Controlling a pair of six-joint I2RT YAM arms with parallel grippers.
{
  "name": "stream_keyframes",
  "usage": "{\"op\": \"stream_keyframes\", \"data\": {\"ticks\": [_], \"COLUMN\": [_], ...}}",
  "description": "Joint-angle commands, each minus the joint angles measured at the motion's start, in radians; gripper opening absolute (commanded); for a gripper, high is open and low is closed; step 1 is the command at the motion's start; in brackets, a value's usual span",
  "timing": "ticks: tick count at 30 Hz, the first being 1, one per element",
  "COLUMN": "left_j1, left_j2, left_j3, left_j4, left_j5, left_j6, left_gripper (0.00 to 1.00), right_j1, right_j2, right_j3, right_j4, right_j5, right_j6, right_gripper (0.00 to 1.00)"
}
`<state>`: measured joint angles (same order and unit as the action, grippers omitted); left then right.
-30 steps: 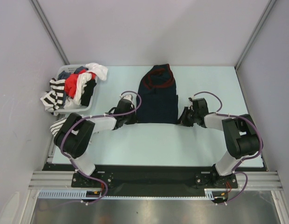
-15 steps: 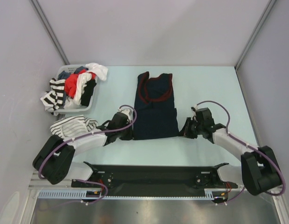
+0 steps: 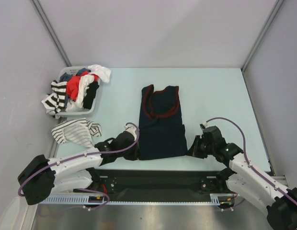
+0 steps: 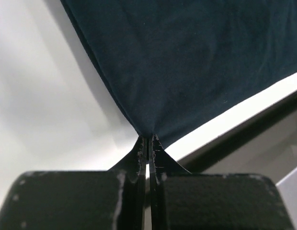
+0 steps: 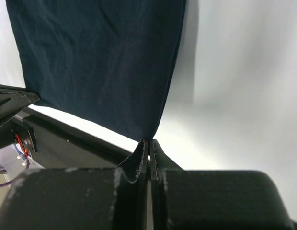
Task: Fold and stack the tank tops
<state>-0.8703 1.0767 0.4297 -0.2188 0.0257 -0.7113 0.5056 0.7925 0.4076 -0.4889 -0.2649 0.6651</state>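
The navy tank top (image 3: 161, 122) with maroon trim lies flat in the table's middle, neck at the far end, hem at the near edge. My left gripper (image 3: 134, 149) is shut on its near left hem corner; the left wrist view shows the cloth (image 4: 187, 62) pinched at my left gripper's tips (image 4: 148, 139). My right gripper (image 3: 191, 149) is shut on the near right hem corner; the right wrist view shows the cloth (image 5: 100, 62) pinched at my right gripper's tips (image 5: 149, 141). The white striped tank top (image 3: 74, 132) lies crumpled at the left.
A grey basket (image 3: 88, 109) heaped with several mixed clothes stands at the far left. The black mounting rail (image 3: 158, 179) runs along the table's near edge, just below the hem. Grey walls close in the sides and back.
Both grippers have pulled the navy top's hem toward the near edge, stretching it longer and flatter. Both arms have drawn back and risen slightly.
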Motion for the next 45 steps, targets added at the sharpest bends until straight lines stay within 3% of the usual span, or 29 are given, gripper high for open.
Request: {"op": "stream_keyframes", "data": {"ticks": [1, 7, 15, 23, 37, 45], "left_j1": [-0.03, -0.029, -0.022, 0.071, 0.335, 0.406], "left_j2": [-0.056, -0.158, -0.199, -0.077, 0.241, 0.367], "left_j3": [-0.012, 0.082, 0.28, 0.5, 0.676, 0.819], "left_j4": [-0.076, -0.237, -0.372, -0.418, -0.287, -0.3], "left_j5": [-0.052, -0.098, -0.132, -0.132, 0.181, 0.235], "left_j6": [-0.076, -0.062, -0.011, 0.075, 0.185, 0.21], "left_gripper": [0.0, 0.0, 0.0, 0.0, 0.0, 0.0], "right_j1": [0.025, 0.027, 0.022, -0.044, -0.24, -0.286], "right_j2": [-0.065, -0.122, -0.006, 0.183, 0.473, 0.631], "right_j3": [0.023, 0.129, 0.403, 0.585, 0.789, 0.919], "right_j4": [-0.134, -0.221, -0.3, -0.243, -0.142, -0.117], "right_j5": [0.044, 0.055, 0.122, 0.081, -0.071, -0.122], "right_j6": [0.039, 0.03, -0.067, -0.131, -0.186, -0.191], "right_gripper": [0.0, 0.0, 0.0, 0.0, 0.0, 0.0]}}
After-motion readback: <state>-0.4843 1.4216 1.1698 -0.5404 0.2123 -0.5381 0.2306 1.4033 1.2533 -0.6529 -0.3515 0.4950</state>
